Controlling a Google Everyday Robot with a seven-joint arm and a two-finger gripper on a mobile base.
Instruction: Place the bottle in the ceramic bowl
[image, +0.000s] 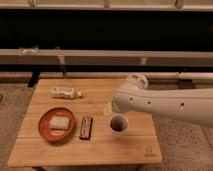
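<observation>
The bottle (65, 92) lies on its side at the back left of the wooden table (130, 147), whitish with a pale label. In front of it sits the ceramic bowl (46, 131), a shallow orange-brown dish with a pale square piece (59, 122) inside. My white arm (160, 102) reaches in from the right over the table's right half. My gripper is hidden behind the arm's bulk, well to the right of the bottle, which nothing touches.
A dark flat bar (86, 127) lies just right of the bowl. A small white cup (118, 123) with a dark inside stands below the arm. A small yellowish bit (106, 108) shows at the arm's left edge. A dark bench and rail run behind the table.
</observation>
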